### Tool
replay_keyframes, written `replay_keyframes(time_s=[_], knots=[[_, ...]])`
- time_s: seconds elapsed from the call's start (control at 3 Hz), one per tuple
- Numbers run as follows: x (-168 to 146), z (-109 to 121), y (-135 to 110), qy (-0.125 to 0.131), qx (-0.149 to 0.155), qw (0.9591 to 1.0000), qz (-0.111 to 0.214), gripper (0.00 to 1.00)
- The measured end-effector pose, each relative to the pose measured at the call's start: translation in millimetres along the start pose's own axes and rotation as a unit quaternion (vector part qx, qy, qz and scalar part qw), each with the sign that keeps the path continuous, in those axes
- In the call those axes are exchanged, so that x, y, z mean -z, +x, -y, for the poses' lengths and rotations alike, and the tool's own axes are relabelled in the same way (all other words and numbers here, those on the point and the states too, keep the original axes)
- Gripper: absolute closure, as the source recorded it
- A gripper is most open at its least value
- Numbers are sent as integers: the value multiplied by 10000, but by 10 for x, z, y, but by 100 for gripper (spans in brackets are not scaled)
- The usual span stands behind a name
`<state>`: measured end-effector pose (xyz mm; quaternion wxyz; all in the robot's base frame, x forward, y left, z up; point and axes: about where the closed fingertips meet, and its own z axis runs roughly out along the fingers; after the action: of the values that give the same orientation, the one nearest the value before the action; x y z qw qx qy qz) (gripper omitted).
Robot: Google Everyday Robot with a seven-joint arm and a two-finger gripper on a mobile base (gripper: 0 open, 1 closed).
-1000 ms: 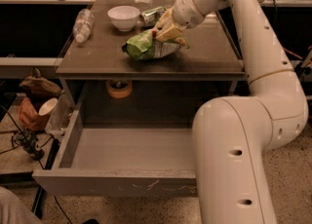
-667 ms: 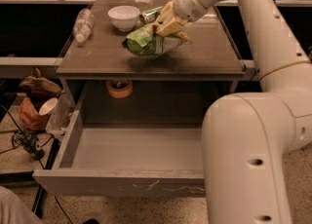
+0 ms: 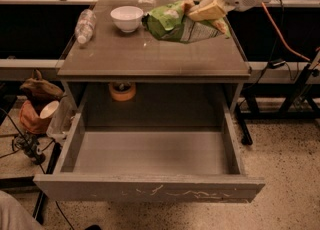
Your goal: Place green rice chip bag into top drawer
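Note:
The green rice chip bag (image 3: 179, 23) is a crinkly light-green foil bag with white and orange print. It hangs lifted above the back right of the cabinet top (image 3: 150, 54). My gripper (image 3: 206, 8) comes in from the upper right and is shut on the bag's right end, its tan fingers (image 3: 209, 11) pressed over the foil. The top drawer (image 3: 150, 160) is pulled fully open below and in front of the cabinet. Its smooth grey floor is bare and its front panel (image 3: 150, 190) is scratched.
A white bowl (image 3: 126, 18) and a lying clear plastic bottle (image 3: 85, 25) sit on the cabinet top's back left. A roll of tape (image 3: 122, 91) sits in the recess behind the drawer. Bags and cables (image 3: 35, 109) lie on the floor at left.
The bag has come up off the cabinet top, held in my gripper. The arm has pulled up and to the right, so it blocks the drawer's right side no more.

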<state>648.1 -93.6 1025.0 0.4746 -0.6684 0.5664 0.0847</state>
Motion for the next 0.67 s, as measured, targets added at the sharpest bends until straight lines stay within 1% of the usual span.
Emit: replay_keyframes(time_s=[0.33,0.67], knots=[[-7,-5,8,-13,-4,10000,-2,100],[-69,-215,36,-92,-133,9998,84,100]])
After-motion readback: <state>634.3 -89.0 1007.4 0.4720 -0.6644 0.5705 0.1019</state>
